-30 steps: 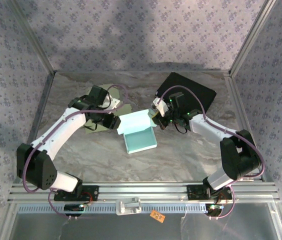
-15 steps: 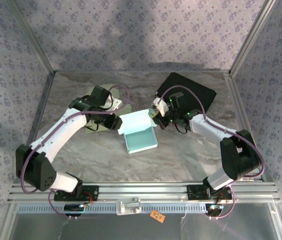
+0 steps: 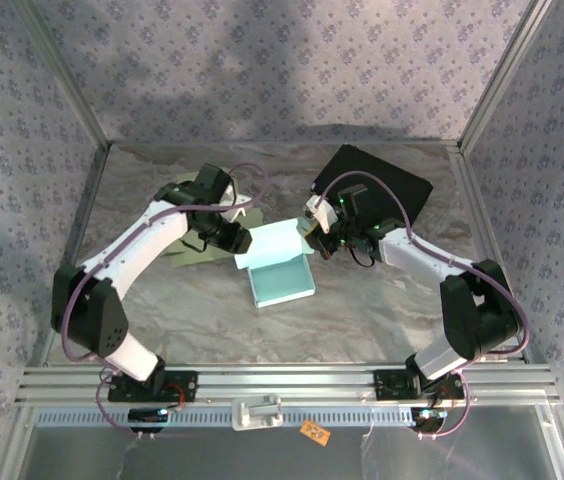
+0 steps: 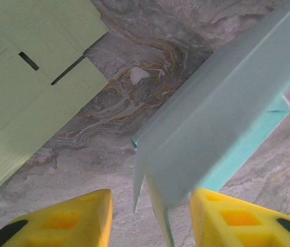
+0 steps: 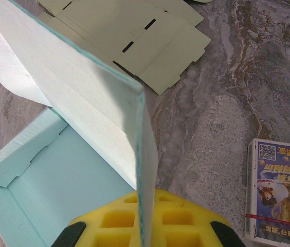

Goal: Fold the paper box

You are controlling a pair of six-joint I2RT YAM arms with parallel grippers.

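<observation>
- Sitting in the middle of the marbled table (image 3: 362, 310), the teal paper box (image 3: 280, 265) is partly formed. Its shallow tray lies on the near side, and a broad panel rises from its far edge.
- The right gripper (image 3: 314, 238) is clamped on the right edge of that raised panel. In the right wrist view the thin sheet runs straight down into the yellow pads (image 5: 109, 218).
- The left gripper (image 4: 150, 206) stands with its jaws apart at the box's far left corner. A folded teal edge hangs between the two yellow fingers (image 4: 83, 208), and neither finger clearly presses on it.
- A flat pale green carton blank (image 3: 187, 255) lies on the table just left of the box, under the left arm.
- A black mat (image 3: 402, 190) sits far right, and a small printed carton (image 5: 278, 190) lies to the right of the box.
- The box looks like light, thin card: stiff across its flat panels, willing to bend only along the scored lines, and easy to crease or tear at corners and tabs.
- With so little weight, it will likely slide or lift unless one gripper anchors it while the other folds.
- The best hold is probably on a panel's free edge, close to a crease, pinched gently and flat.
- The loose left flap between the open jaws seems the natural next place to grip.
</observation>
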